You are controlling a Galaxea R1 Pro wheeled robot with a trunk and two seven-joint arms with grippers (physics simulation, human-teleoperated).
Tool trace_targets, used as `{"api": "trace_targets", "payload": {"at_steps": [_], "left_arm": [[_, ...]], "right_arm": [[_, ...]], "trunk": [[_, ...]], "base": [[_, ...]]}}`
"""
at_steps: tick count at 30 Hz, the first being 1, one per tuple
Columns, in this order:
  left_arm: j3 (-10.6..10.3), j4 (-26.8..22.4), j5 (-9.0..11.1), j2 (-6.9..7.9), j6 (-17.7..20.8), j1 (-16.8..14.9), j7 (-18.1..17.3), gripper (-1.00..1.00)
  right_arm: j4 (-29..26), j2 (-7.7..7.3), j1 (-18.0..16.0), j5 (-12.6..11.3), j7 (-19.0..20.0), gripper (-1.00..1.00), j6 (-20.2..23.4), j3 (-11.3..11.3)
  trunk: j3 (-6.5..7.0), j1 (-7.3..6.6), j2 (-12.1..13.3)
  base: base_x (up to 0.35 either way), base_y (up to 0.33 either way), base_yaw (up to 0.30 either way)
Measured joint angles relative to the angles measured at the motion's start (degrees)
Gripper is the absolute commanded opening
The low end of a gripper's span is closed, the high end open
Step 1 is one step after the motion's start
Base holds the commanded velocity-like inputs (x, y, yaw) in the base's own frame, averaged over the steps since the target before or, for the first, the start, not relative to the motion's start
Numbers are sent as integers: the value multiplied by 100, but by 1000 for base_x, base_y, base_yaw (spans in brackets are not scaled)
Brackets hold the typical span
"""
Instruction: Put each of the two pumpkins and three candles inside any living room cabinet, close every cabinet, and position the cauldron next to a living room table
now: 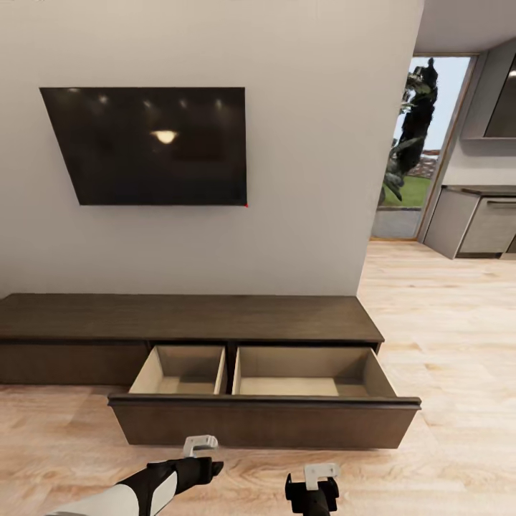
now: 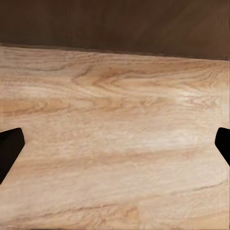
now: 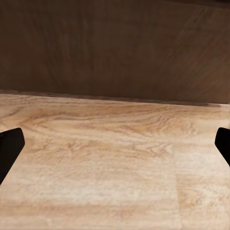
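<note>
Claws, left and right, spread, empty, facing long dark-brown wooden cabinet, drawer open at twelve o'clock; next: fetch items.

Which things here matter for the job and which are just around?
For the job:
- cabinet, its drawer pulled open, nothing seen inside
- left gripper, fingers apart
- right gripper, fingers apart

Just around:
- TV on the wall
- wood floor
- kitchen units beyond

No text, label, brand or number can be read; the cabinet front is plain.
</note>
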Motion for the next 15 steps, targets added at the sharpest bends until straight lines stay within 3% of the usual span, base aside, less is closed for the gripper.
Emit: {"api": "trace_targets", "payload": {"at_steps": [3,15], "left_arm": [[-1,0,109,-42,-7,3,168,100],[-1,0,129,-40,-7,3,206,100]], "right_arm": [[0,6,5,0,11,100,0,3],[4,1,71,-3,208,100,-2,-2]], "trunk": [[54,-66,120],[269,-330,602]], "base": [[0,0,0],[0,0,0]]}}
